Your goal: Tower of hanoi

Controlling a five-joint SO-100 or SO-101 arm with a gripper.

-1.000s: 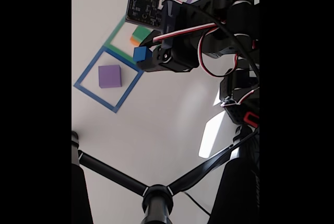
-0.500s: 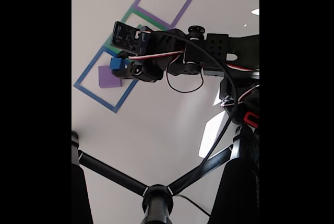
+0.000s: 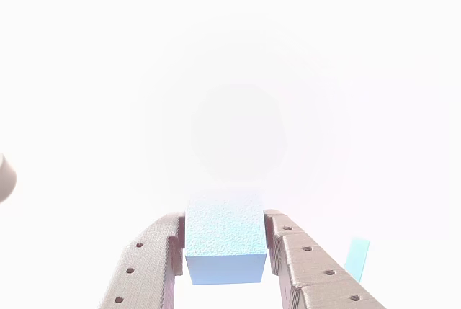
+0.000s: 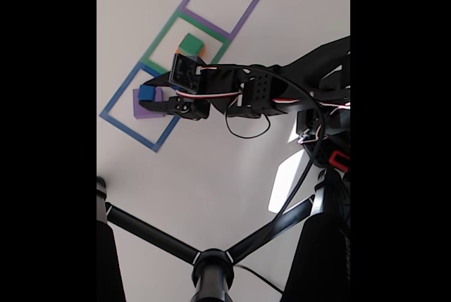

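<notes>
My gripper point(image 4: 149, 98) is shut on a small blue cube point(image 4: 146, 93) and holds it over the flat purple block point(image 4: 141, 110) inside the blue taped square point(image 4: 134, 135). In the other view the blue cube point(image 3: 225, 237) sits clamped between my two brown fingers point(image 3: 306, 266), against a washed-out white surface. A green cube point(image 4: 189, 43) on an orange one stands in the green taped square point(image 4: 156, 43). Whether the blue cube touches the purple block I cannot tell.
A purple taped square point(image 4: 239, 13) lies beyond the green one. A black stand with splayed legs point(image 4: 211, 263) fills the near foreground, and the arm's base with cables point(image 4: 328, 147) stands at the right. Bare white table lies between.
The arm has swung left and lowered, carrying the blue cube from above the green square's edge to over the purple block. The green cube is uncovered again.
</notes>
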